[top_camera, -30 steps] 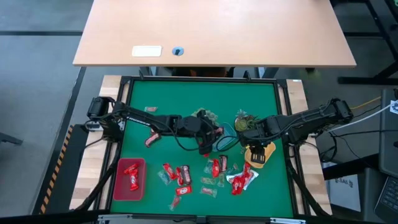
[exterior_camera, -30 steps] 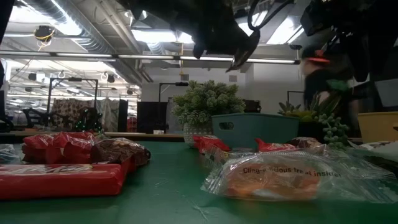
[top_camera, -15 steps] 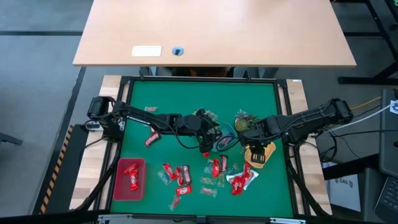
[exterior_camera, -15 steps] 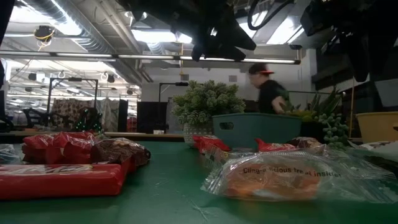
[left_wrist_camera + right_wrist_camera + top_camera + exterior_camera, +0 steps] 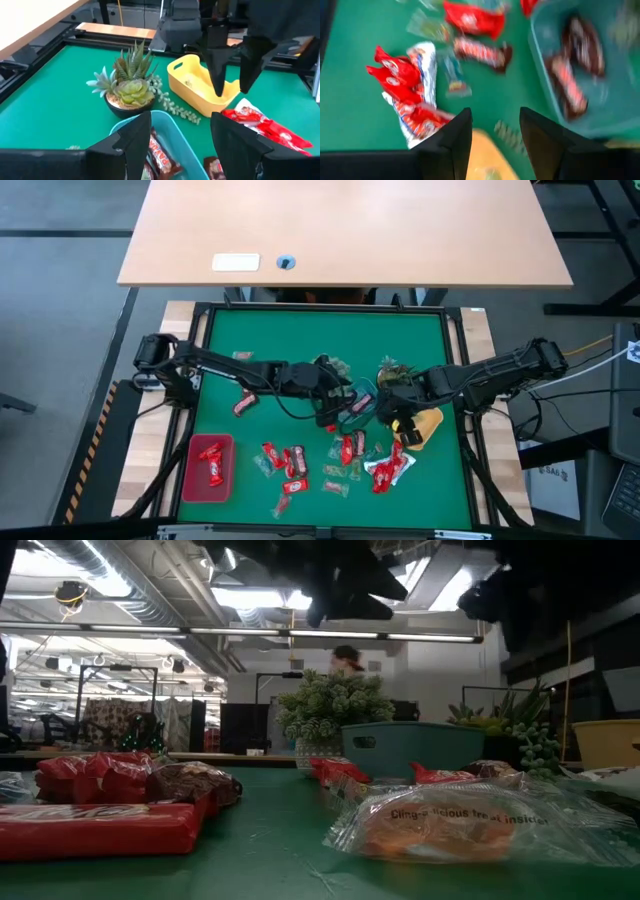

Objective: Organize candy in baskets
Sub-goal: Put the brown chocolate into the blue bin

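Observation:
The pale blue basket stands mid-table with brown candy bars in it. My left gripper hovers open over its left rim, with nothing between the fingers. My right gripper hangs open and bare between the blue basket and the yellow basket, its fingers pointing down. The red basket at the near left holds red candy. More red candy lies loose near the front edge, and a brown one at the left.
Two small potted succulents stand just beyond the baskets. A heap of red wrappers and a clear bag lies at the near right. In the low view a person walks in the room behind the table.
My right gripper has rolled and tipped, and has swung from above the yellow basket toward the blue basket, uncovering the yellow one. My left gripper stays over the blue basket. The person in the background has walked from right to left.

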Robot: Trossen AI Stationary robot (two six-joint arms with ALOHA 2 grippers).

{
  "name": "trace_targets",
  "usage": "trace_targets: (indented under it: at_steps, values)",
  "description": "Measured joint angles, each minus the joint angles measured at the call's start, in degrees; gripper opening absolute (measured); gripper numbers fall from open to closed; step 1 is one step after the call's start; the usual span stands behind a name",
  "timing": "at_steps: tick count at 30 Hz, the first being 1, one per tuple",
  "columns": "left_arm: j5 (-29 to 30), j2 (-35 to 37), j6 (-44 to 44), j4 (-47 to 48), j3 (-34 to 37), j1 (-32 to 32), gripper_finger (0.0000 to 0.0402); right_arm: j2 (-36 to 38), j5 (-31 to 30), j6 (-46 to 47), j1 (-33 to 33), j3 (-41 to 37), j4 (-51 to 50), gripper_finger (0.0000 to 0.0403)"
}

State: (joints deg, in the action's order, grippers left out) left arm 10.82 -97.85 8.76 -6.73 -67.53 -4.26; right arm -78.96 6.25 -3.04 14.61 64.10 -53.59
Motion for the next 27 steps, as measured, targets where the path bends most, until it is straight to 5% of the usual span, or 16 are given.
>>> trace_targets:
  at_steps: [8, 27]
  values:
    - [0.32, 5.26, -0.31, 8.92, 0.03, -1.57, 0.0199, -1.33, 4.07, -15.57, 0.0, 0.0, 8.52, 0.0166]
    - [0.91, 11.44, -0.15, 15.31, 0.03, -3.79, 0.0199, -16.23, 4.95, -30.38, 0.02, 0.0, 17.16, 0.0166]
